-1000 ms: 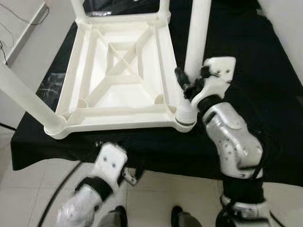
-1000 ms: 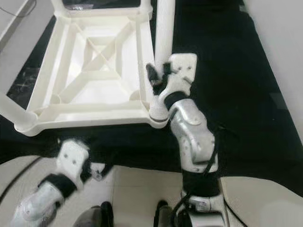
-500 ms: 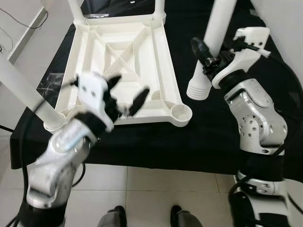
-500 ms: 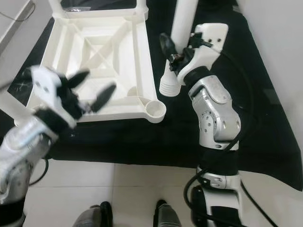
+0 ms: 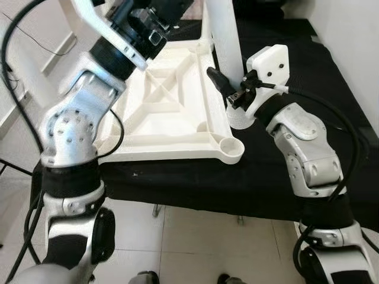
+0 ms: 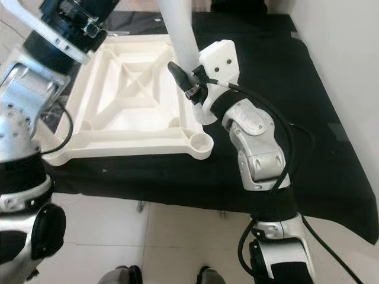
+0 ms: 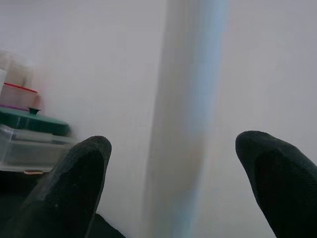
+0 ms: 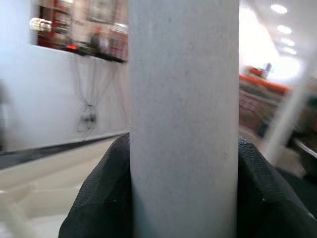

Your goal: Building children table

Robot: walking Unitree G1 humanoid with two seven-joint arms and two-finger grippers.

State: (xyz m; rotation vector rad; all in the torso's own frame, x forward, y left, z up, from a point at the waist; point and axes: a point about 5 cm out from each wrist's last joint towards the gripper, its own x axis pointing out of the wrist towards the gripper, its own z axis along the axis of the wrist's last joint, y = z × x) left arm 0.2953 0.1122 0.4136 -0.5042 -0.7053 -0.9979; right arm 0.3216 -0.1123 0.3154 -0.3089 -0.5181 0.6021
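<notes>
Leg [image 5: 224, 32] came out of the near corner socket [image 5: 230, 145], my right gripper [image 5: 228, 92] clamped on it beside the upturned tabletop [image 5: 172, 100] on the desk [image 5: 308, 71]; left gripper [image 7: 171, 163] up, wide open — needs reseating.

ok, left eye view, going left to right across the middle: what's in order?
left arm → upturned white tabletop → empty corner socket → right gripper shut on the loose white leg → right arm over the black cloth.
</notes>
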